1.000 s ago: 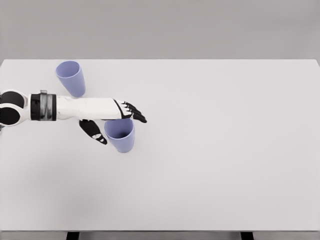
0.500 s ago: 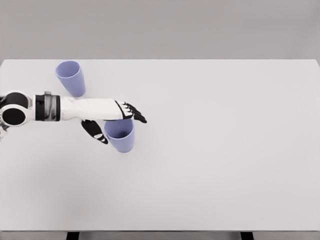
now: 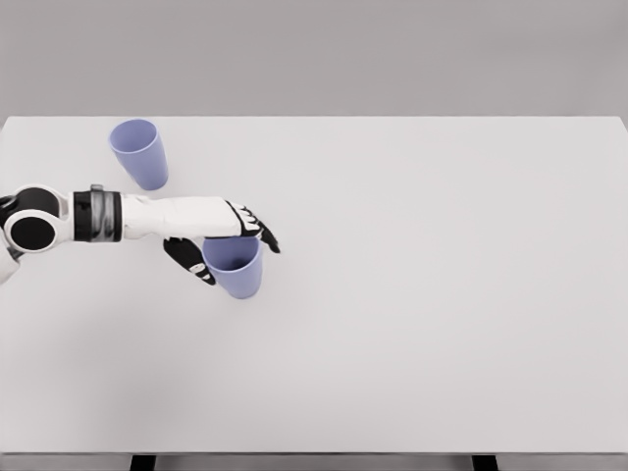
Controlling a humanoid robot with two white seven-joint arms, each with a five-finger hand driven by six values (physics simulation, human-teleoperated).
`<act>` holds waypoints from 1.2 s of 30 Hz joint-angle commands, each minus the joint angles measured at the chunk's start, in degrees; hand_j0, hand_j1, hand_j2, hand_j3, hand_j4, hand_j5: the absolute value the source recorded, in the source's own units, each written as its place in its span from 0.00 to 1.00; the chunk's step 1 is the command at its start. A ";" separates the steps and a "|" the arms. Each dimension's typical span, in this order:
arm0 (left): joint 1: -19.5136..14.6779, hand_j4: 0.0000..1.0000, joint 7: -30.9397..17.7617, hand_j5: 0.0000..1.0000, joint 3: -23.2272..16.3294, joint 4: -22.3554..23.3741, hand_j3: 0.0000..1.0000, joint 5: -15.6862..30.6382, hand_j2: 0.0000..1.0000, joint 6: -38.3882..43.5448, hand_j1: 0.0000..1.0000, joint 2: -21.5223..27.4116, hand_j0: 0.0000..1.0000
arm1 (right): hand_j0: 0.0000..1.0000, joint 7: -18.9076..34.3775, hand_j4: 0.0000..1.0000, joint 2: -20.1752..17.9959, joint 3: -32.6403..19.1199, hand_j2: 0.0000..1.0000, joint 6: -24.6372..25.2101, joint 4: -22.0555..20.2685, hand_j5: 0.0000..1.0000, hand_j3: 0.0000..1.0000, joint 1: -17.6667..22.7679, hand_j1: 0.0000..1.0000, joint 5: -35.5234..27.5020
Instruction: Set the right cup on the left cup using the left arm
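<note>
Lavender plastic by the look of it, the right cup (image 3: pixel 235 265) stands upright and open-mouthed on the table (image 3: pixel 422 294), toward the left side and about midway between the far and near edges. It looks light, thin-walled and stiff, with a smooth tapered side that could slip upward out of a loose grip and tip if pushed at the rim. The best hold is probably around the upper wall just under the rim, where it is widest, with opposing pressure from both sides and only modest force.

The left hand (image 3: pixel 221 240) is placed that way: its fingers (image 3: pixel 260 235) lie along the far side of the rim and the thumb (image 3: pixel 188 260) sits on the near-left side, curved around the cup. Whether they press on the wall or leave a small gap cannot be told.

The left cup (image 3: pixel 138 153), same colour and shape, stands upright near the far left corner, well apart.
</note>
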 commanded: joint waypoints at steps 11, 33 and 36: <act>-3.69 0.52 -0.48 0.52 2.97 -2.23 0.52 3.89 0.52 -0.21 0.52 4.78 0.52 | 1.00 -0.05 1.00 0.00 -0.01 1.00 -0.03 0.01 1.00 1.00 0.00 1.00 0.06; -16.61 0.46 -1.27 0.46 1.74 7.00 0.46 9.42 0.46 -0.21 0.46 9.70 0.46 | 1.00 0.04 1.00 0.00 -0.01 1.00 -0.03 0.01 1.00 1.00 0.00 1.00 0.06; -19.16 0.46 -4.34 0.46 -0.80 6.91 0.46 9.33 0.46 -0.21 0.46 9.44 0.46 | 1.00 0.04 1.00 0.00 -0.01 1.00 -0.03 0.01 1.00 1.00 0.00 1.00 0.06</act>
